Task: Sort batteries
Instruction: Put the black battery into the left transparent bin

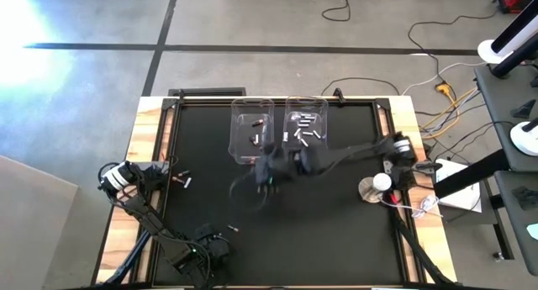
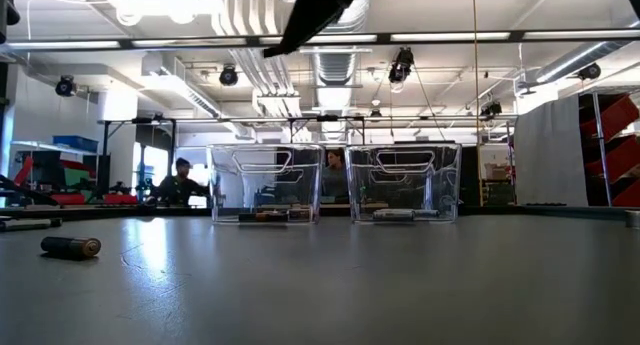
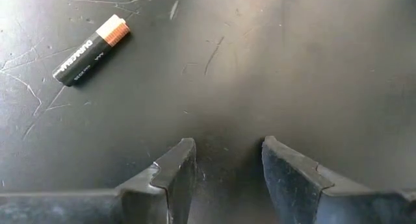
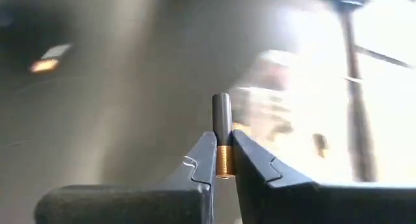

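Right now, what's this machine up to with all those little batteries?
It is sorting batteries into two clear bins at the table's far side. The right hand is shut on a dark battery with a copper band, carrying it above the table near the bins. The left hand waits open at the near edge, beside another loose battery. A few more batteries lie at the table's left.

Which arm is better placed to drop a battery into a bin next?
Right. Its gripper is already shut on a battery and sits just in front of the bins. The left gripper is open, empty, low at the table's near edge.
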`<act>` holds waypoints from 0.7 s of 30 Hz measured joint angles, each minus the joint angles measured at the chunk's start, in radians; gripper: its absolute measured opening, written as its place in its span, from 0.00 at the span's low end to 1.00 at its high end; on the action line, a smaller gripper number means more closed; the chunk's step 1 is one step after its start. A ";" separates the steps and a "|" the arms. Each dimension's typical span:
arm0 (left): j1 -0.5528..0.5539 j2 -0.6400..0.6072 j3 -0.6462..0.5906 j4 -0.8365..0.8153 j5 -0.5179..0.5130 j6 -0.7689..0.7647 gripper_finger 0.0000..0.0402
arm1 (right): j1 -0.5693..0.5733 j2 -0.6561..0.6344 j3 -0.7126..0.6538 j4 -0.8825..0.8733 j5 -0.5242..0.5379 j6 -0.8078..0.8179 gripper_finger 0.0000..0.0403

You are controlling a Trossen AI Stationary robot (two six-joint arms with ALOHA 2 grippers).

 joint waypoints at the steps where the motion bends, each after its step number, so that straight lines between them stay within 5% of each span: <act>1: 0.000 0.000 0.000 0.000 -0.002 0.001 0.39 | -0.028 -0.023 0.000 -0.008 0.014 -0.003 0.06; 8: -0.002 0.000 0.001 0.000 -0.009 0.041 0.39 | -0.280 -0.084 -0.003 0.028 0.003 -0.007 0.06; 14: -0.002 0.001 0.001 0.005 -0.025 0.062 0.39 | -0.448 0.037 -0.009 0.203 -0.256 0.087 0.07; 21: -0.002 0.001 0.001 0.009 -0.032 0.048 0.39 | -0.498 0.252 0.072 0.247 -0.281 0.077 0.07</act>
